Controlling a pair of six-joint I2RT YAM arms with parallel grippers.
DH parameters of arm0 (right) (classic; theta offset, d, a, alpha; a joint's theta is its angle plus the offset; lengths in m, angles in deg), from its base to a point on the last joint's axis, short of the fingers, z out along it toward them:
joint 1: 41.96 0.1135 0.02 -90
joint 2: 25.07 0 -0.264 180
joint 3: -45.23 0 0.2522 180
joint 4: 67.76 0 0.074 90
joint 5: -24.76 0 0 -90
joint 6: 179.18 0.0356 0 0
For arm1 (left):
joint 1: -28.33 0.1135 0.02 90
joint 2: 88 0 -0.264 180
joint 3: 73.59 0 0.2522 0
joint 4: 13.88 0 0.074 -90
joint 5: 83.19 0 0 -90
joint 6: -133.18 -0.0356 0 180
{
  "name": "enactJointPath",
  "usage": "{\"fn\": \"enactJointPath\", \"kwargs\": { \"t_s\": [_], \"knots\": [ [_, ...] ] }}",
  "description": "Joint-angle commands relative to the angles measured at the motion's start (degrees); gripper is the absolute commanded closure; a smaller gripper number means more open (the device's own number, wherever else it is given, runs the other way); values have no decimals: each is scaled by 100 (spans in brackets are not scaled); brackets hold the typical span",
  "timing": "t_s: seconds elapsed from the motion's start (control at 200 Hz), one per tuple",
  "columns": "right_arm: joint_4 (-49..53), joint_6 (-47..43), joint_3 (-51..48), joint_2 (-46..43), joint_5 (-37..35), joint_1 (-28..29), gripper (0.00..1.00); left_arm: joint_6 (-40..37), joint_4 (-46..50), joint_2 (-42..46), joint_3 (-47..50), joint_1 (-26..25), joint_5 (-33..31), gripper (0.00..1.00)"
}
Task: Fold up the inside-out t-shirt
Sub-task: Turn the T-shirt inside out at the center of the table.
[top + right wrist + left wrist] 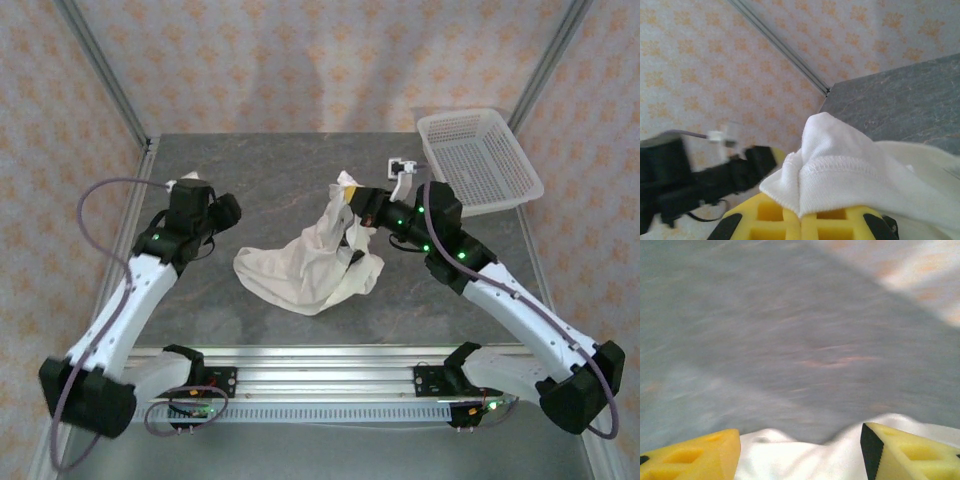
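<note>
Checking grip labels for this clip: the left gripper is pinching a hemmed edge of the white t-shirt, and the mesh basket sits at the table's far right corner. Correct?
No, wrong arm. The right wrist view shows the right gripper shut on the hemmed edge of the white t-shirt; the left gripper stands open. The mesh basket does sit at the far right corner of the table.

1 white mesh basket (pixel 480 160) — far right corner, grey table (pixel 270 170).
</note>
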Motion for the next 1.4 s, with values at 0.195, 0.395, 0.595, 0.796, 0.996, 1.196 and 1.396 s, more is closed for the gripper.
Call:
{"fn": "enactJointPath", "kwargs": {
  "t_s": [0.195, 0.395, 0.595, 0.796, 0.996, 1.196, 1.396],
  "knots": [
    [-360, -98, 338, 183, 654, -20, 100, -2546, -696, -551, -363, -1667, 2204, 29],
    [-207, -52, 440, 124, 669, -19, 100, -2338, -951, -1595, -558, -1665, 2604, 26],
    [-183, 28, 424, 151, 709, -19, 100, -1313, -1995, -2169, -458, -1669, 2648, 24],
    [-119, 95, 254, -36, 503, -19, 100, -830, -2117, -2380, -706, -1593, 2430, 100],
    [362, -35, -266, -621, -306, -138, 100, 64, -2590, -1493, -626, -900, 3036, 100],
    [-160, 138, -2553, -1089, -1037, -127, 89, -256, -1926, -571, -1110, -843, 3102, 100],
    [262, -329, -2701, -1511, -1187, 123, 66, -670, -1295, -461, -1182, -868, 3157, 100]
  ]
}}
